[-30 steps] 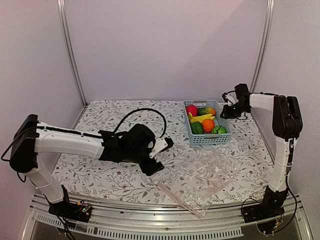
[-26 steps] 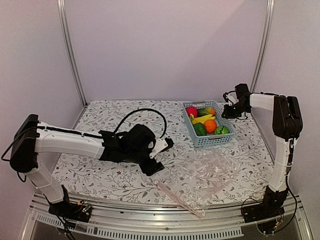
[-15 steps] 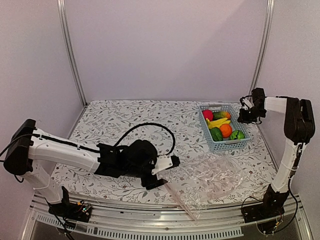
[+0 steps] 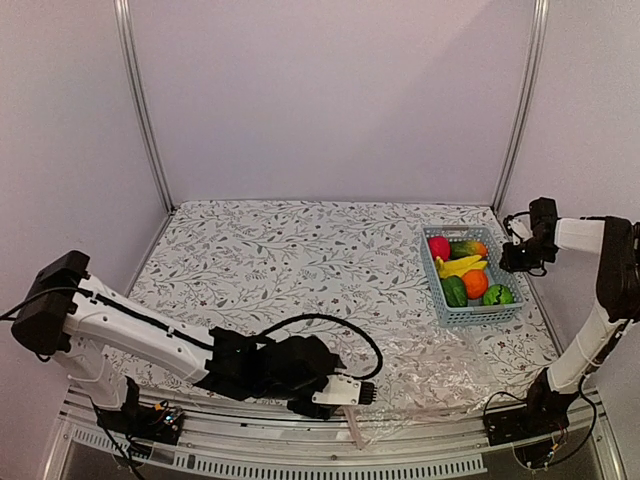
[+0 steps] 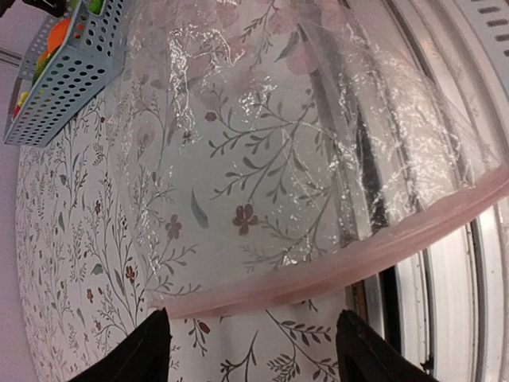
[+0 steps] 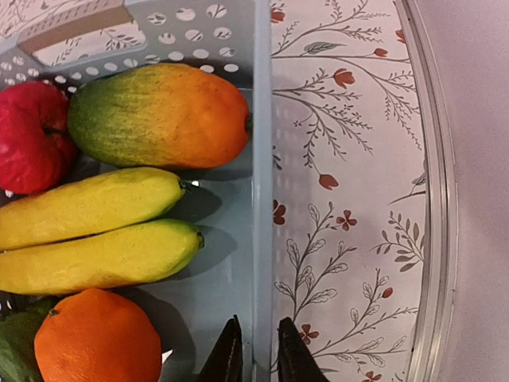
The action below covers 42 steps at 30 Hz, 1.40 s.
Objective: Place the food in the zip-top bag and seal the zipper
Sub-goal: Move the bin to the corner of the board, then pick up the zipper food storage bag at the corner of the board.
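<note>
The clear zip-top bag (image 4: 440, 372) lies flat near the table's front right. Its pinkish zipper (image 5: 318, 272) runs just beyond my left gripper (image 5: 254, 354), which is open and empty, both fingers on the near side of the strip. The food sits in the light blue basket (image 4: 482, 314): red apple (image 6: 32, 135), mango (image 6: 159, 115), two bananas (image 6: 87, 208), orange (image 6: 95, 338), a dark green piece (image 4: 455, 292) and a striped green ball (image 4: 497, 295). My right gripper (image 6: 258, 362) is shut on the basket's right wall (image 6: 262, 199), one finger inside and one outside.
The metal rail (image 5: 445, 278) of the table's front edge lies right under the bag's mouth, which overhangs it. The table's right edge (image 6: 433, 239) is close beside the basket. Upright frame posts (image 4: 515, 100) stand at the back corners.
My right gripper has dragged the basket to the right and nearer. My left arm has swung down to the front edge at the bag's mouth, and the bag has shifted.
</note>
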Each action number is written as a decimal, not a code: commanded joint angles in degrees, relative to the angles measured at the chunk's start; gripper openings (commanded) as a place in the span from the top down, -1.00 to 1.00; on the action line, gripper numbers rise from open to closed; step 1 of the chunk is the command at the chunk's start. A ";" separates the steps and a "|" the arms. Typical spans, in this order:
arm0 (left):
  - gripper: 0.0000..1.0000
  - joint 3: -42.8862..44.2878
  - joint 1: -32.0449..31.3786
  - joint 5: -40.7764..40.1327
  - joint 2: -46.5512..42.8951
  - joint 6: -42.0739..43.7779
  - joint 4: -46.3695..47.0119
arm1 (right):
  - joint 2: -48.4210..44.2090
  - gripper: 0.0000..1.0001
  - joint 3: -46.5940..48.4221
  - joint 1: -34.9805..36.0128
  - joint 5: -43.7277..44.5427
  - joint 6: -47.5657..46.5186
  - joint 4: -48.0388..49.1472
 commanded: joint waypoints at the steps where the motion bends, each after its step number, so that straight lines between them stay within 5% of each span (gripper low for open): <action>1: -0.37 0.65 -1.48 -4.17 3.40 7.59 3.33 | -2.63 0.55 -3.10 -0.17 0.61 -2.30 -0.20; 6: -0.24 0.68 -1.44 -8.24 6.55 11.75 5.78 | -4.84 0.32 -5.25 -0.13 -1.04 -2.24 1.57; 18: 0.05 2.74 -1.70 -10.67 13.13 19.02 12.45 | -6.85 0.24 -6.24 -0.42 -3.07 -3.18 1.78; 24: 0.73 3.31 -2.48 -11.33 13.97 20.32 12.28 | -7.40 0.24 -6.66 -1.89 -5.10 -3.43 1.76; 29: 0.97 2.04 -3.61 -12.28 6.95 14.39 6.94 | -7.74 0.23 -6.80 -2.05 -5.82 -3.63 1.67; 36: 1.00 1.44 -4.39 -13.87 -10.43 -1.90 -11.14 | -8.29 0.14 -5.78 -2.11 -4.51 -3.82 1.87; 42: 1.00 2.40 -2.78 -22.96 -26.16 -14.90 -24.17 | -11.31 0.10 -3.25 -2.11 -5.77 -4.43 0.58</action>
